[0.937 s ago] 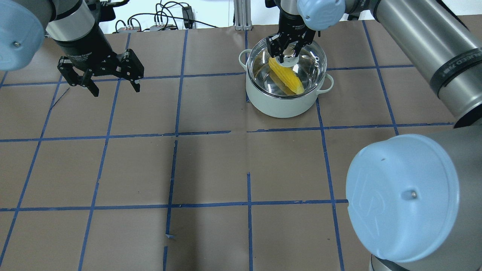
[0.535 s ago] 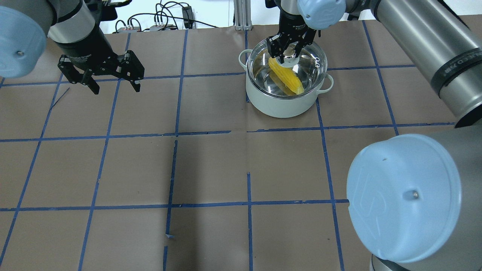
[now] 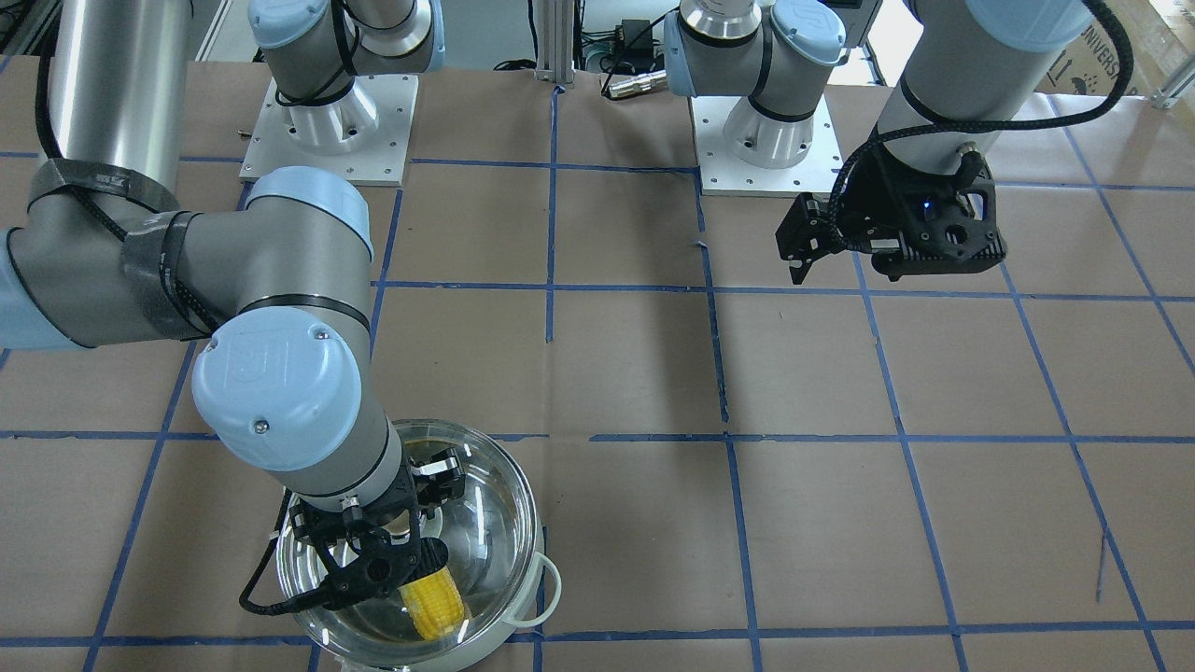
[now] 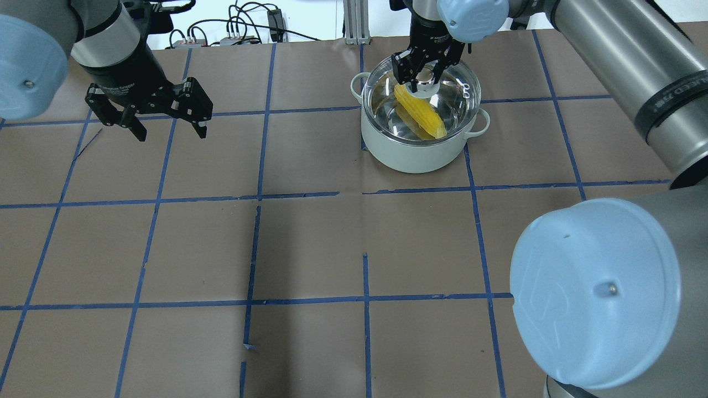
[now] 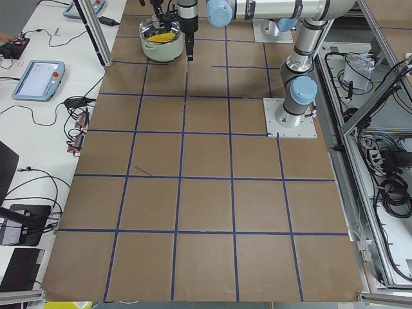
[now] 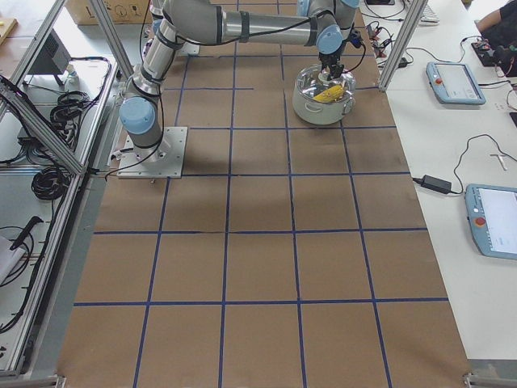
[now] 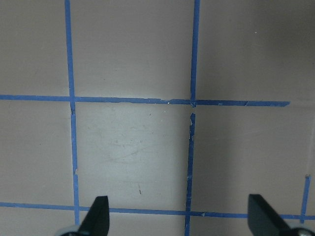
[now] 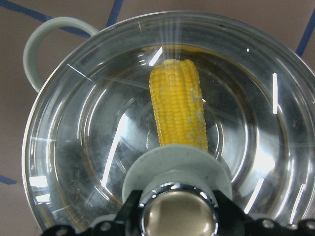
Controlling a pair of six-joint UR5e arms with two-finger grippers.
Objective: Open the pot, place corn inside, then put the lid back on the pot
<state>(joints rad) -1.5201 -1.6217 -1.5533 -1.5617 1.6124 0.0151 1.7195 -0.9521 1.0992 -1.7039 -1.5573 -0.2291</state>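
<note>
The pale green pot (image 4: 412,155) stands at the far right of the table, with the yellow corn (image 4: 423,113) lying inside it. The clear glass lid (image 4: 459,105) sits on the pot. My right gripper (image 4: 422,82) is above the lid's middle, shut on the lid's knob (image 8: 177,216). The right wrist view shows the corn (image 8: 178,108) through the glass. The front view shows the pot (image 3: 551,588), lid (image 3: 485,504) and corn (image 3: 431,602) under the right arm. My left gripper (image 4: 169,132) hangs open and empty above the table's far left; its fingertips (image 7: 98,214) show over bare paper.
Brown paper with a blue tape grid covers the table (image 4: 310,249). Cables and a metal post (image 4: 354,22) lie beyond the far edge. The right arm's elbow (image 4: 597,287) fills the near right of the overhead view.
Almost nothing has changed. The right gripper stays on the lid's knob over the pot. The left gripper has drifted very slightly.
</note>
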